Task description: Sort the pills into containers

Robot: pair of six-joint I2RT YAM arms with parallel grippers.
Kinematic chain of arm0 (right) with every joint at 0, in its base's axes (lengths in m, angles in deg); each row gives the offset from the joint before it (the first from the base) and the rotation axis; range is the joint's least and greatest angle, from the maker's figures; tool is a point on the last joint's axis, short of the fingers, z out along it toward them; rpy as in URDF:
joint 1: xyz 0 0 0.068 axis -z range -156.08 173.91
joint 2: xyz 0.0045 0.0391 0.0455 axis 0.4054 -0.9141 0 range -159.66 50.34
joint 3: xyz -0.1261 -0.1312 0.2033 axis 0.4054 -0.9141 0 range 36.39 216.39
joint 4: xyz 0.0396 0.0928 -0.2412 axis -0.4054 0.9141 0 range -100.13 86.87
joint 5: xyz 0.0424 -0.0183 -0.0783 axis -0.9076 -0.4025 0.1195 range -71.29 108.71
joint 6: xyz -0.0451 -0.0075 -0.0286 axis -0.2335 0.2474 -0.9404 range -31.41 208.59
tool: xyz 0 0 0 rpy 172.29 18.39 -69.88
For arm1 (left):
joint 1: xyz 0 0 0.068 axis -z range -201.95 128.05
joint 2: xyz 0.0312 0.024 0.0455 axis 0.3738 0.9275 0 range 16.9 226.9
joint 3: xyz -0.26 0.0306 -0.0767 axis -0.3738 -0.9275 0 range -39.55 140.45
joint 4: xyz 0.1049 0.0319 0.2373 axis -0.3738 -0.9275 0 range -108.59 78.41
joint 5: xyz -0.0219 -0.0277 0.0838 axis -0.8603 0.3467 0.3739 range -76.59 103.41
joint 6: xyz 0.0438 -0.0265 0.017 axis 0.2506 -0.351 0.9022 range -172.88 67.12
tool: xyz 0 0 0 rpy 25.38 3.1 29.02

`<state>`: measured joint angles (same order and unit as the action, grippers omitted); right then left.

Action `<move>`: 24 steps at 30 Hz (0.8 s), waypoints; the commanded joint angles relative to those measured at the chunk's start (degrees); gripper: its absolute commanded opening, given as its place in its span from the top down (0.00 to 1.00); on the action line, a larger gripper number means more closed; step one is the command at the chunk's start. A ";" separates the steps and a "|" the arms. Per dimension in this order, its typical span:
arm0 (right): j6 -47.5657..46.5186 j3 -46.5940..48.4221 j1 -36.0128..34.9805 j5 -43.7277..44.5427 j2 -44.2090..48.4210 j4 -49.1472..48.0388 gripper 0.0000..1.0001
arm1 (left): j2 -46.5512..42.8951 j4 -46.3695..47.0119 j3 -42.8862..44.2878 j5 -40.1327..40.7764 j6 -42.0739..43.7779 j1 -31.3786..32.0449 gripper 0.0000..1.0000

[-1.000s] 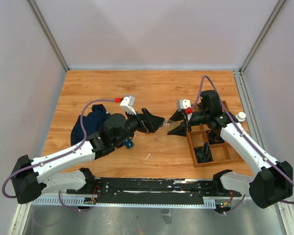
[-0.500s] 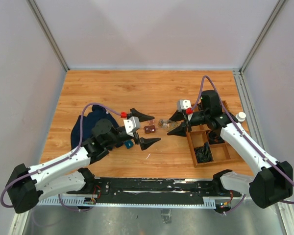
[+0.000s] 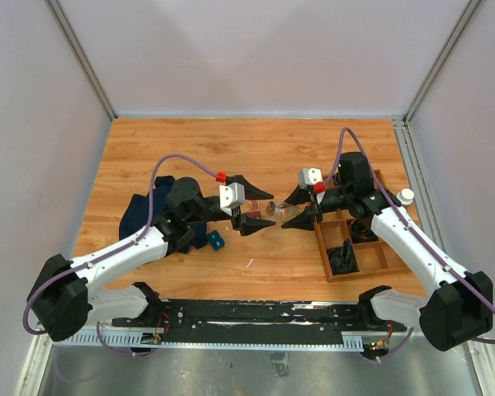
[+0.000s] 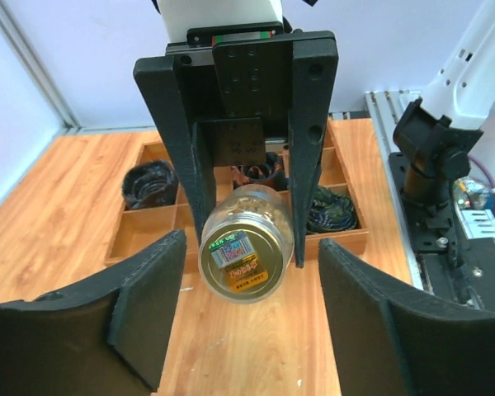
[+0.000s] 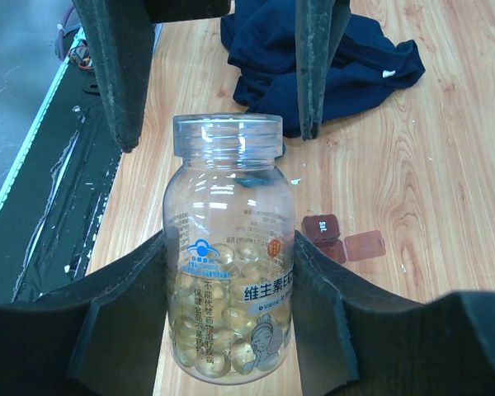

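Note:
My right gripper (image 5: 231, 247) is shut on a clear bottle (image 5: 227, 247) lying sideways above the table, half full of yellow pills (image 5: 231, 330). In the top view the bottle (image 3: 276, 209) sticks out left of the right gripper (image 3: 290, 208). My left gripper (image 4: 252, 322) stands open facing it, its fingertips either side of the bottle's gold-faced end (image 4: 246, 252) without touching. On the table below lies a small reddish-brown container (image 5: 323, 233) with its lid (image 5: 365, 245) open. It shows partly behind the left gripper (image 3: 260, 206) as a dark red box (image 3: 250, 217).
A wooden divided tray (image 3: 323, 247) with dark items lies under the right arm, with a white cap (image 3: 406, 196) beside it. A navy cloth (image 3: 148, 210) and a small teal object (image 3: 216, 241) lie by the left arm.
The left gripper has turned and moved right, up to the bottle's end, and its jaws have narrowed from their widest. The right arm and bottle have not moved.

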<state>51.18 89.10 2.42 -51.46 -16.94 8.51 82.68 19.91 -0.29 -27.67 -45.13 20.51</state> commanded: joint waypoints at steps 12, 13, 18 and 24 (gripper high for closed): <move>-0.74 -0.23 -0.12 -1.96 0.57 -0.62 0.99 | 4.14 0.52 4.43 -2.75 -1.65 -0.61 0.54; -0.74 -0.19 -0.12 -1.91 0.62 -0.64 0.99 | 4.31 0.23 4.60 -2.77 -1.82 -0.62 0.62; -0.72 -0.15 -0.12 -1.61 0.67 -0.65 0.99 | 4.54 0.43 4.73 -1.23 -8.96 -0.97 0.99; -0.52 0.03 -0.12 -0.52 0.42 -0.69 0.99 | -1.47 5.50 -1.68 18.14 -31.52 1.72 1.00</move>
<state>52.62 89.10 2.42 -51.81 -16.94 8.83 86.28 20.48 2.07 -25.81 -57.35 20.49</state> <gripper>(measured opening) 0.536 0.448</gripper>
